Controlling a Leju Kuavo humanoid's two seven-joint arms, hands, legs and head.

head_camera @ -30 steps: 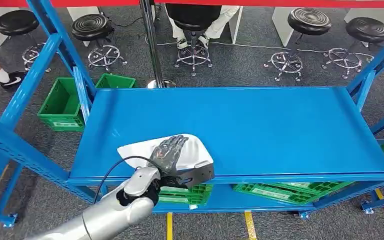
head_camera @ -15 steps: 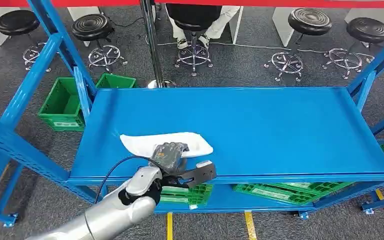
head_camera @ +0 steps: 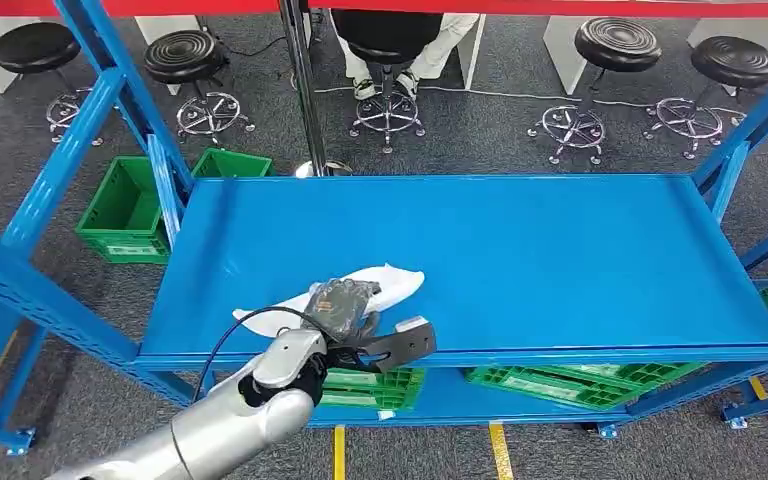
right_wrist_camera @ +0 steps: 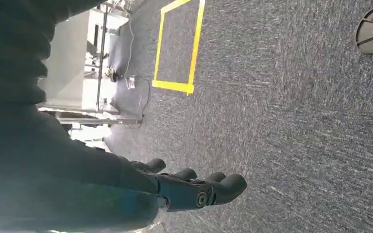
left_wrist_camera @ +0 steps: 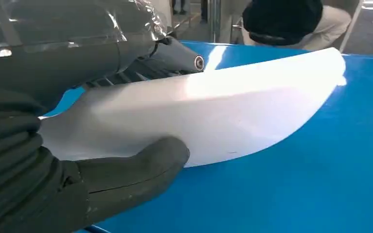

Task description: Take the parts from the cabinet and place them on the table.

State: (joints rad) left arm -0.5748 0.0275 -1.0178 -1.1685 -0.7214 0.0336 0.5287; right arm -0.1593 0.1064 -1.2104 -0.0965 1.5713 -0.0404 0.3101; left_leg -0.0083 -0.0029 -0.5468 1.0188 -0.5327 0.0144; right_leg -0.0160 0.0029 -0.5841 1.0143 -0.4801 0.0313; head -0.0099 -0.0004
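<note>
A white curved part lies on the blue shelf near its front left. My left hand grips it, fingers over the top and thumb under the near edge, and one end is tilted up off the shelf. In the left wrist view the white part sits between the dark fingers and the thick thumb. My right hand hangs over grey carpet with its fingers loosely curled and nothing in them.
Blue rack posts stand at the left and right of the shelf. Green crates sit on the floor at left and on the lower shelf. Black stools and a seated person are behind.
My left hand went from lying flat on the white part to closing around it. The part has tipped up and turned, its far end now pointing right.
</note>
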